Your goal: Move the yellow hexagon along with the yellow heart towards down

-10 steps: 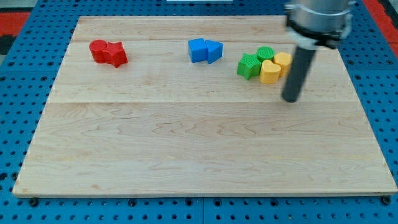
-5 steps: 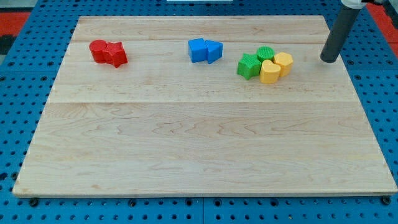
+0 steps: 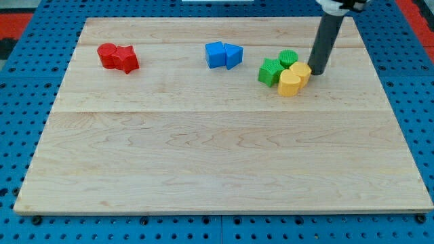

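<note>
My tip [image 3: 317, 70] rests on the desk [image 3: 217, 163], touching or just beside the yellow hexagon [image 3: 300, 70] on its right side. The arm carries no hand; it ends in a plain dark rod [image 3: 325, 42], so there is nothing to spread or press together. The rod leans slightly, its upper part further to the view's right than the tip. The rod's upper end and the arm body are cut off by the view's top edge.

The yellow hexagon lies in the upper right part of the desk. The yellow heart [image 3: 289, 84] touches the hexagon at its lower left; its heart outline is hard to make out. A green round block [image 3: 288, 58] sits just above and left of the hexagon; contact cannot be told. A green star-like block [image 3: 270, 71] lies left of the hexagon, against the heart.

Two blue blocks [image 3: 223, 54], touching, lie well left of the hexagon; their shapes are unclear. Two red blocks [image 3: 118, 57], touching, lie far left of the hexagon.
</note>
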Tool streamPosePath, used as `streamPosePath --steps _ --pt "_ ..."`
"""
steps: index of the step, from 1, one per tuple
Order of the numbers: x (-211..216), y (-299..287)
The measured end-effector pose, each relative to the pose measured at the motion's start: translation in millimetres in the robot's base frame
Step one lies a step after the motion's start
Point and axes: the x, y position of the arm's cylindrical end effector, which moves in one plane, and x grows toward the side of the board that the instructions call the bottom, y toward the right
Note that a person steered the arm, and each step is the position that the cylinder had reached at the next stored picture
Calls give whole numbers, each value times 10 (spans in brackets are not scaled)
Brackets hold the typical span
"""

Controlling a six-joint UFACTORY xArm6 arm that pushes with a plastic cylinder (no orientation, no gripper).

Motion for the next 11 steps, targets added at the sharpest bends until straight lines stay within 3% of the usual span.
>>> streamPosePath --steps 4,6,9,11 --pt "115 -574" --pt "463 -911" --pt "469 -1057" --pt "340 -1491"
